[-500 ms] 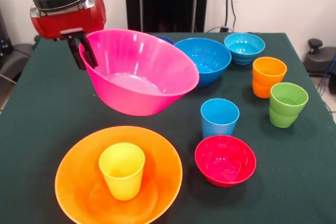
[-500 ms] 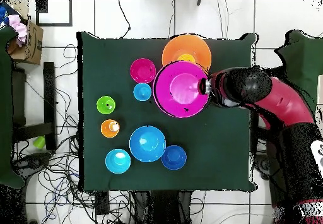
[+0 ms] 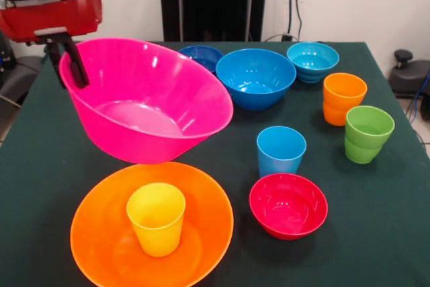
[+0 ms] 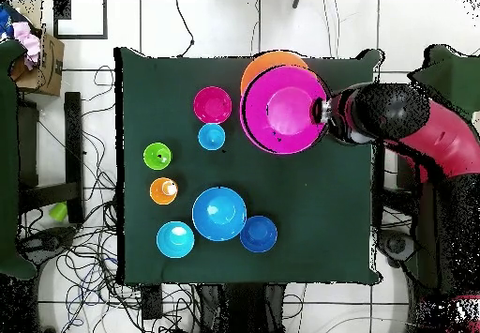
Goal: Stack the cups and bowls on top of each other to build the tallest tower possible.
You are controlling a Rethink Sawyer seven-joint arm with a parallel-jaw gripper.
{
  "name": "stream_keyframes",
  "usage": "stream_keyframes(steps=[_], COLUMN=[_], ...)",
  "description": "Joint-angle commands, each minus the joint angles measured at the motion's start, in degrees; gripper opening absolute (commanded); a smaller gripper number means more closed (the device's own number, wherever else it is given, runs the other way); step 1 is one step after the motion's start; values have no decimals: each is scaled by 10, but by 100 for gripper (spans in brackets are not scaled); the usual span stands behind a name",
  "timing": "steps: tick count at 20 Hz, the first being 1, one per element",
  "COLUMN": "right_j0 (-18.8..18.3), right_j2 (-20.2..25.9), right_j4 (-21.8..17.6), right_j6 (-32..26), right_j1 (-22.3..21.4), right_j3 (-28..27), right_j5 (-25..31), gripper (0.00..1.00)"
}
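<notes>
My gripper (image 3: 70, 62) is shut on the rim of the large pink bowl (image 3: 144, 102) and holds it tilted in the air, above and behind the large orange bowl (image 3: 114, 250). The yellow cup (image 3: 156, 218) stands upright inside the orange bowl. From overhead the pink bowl (image 4: 284, 110) covers most of the orange bowl (image 4: 267, 63), with the gripper (image 4: 322, 112) at its rim. The light-blue cup (image 3: 281, 150), red bowl (image 3: 288, 204), orange cup (image 3: 343, 98), green cup (image 3: 367, 133), medium blue bowl (image 3: 256, 77), cyan bowl (image 3: 312, 60) and small dark blue bowl (image 3: 201, 54) stand apart on the table.
The dark green table (image 3: 390, 220) carries everything. The robot's pedestal (image 3: 215, 1) stands at its far side. Overhead, a cardboard box (image 4: 42, 57) and cables (image 4: 94, 264) lie on the floor beside the table.
The gripper has carried the pink bowl toward the orange bowl, left and nearer in the front view. The small dark blue bowl now shows behind it.
</notes>
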Motion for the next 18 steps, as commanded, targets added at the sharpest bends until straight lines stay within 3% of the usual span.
stream_keyframes(steps=[1,7,13,18], right_j0=[15,32,40,59], right_j2=[31,30,27,20], right_j4=[-7,-6,-10,-13], right_j6=[-19,-3,9,31], right_j1=[31,54,69,95], right_j3=[-96,-157,-138,-173], right_j5=[78,123,66,60], gripper=[0,0,0,0])
